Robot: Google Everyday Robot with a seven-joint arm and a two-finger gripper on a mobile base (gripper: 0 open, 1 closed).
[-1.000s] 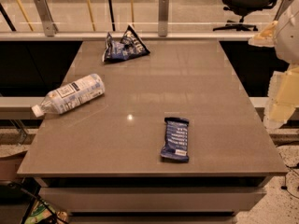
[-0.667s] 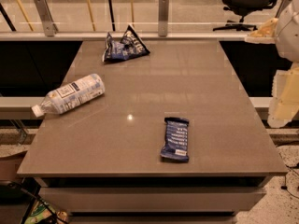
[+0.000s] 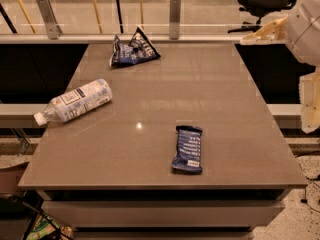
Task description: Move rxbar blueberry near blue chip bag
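Observation:
The rxbar blueberry, a small flat dark-blue wrapper with white text, lies flat on the table's front right part. The blue chip bag, dark blue and wrinkly, lies just left of centre on the table near the back edge. The two are far apart. My gripper, white with cream parts, is at the right edge of the view, beyond the table's right side and well away from the bar. It holds nothing that I can see.
A clear plastic water bottle lies on its side at the table's left edge. The grey table has a glass railing with metal posts behind it. A black office chair stands at the far right.
The arm at the right edge has shifted slightly; its upper cream part reaches a little further left. The bar, bag and bottle have not moved.

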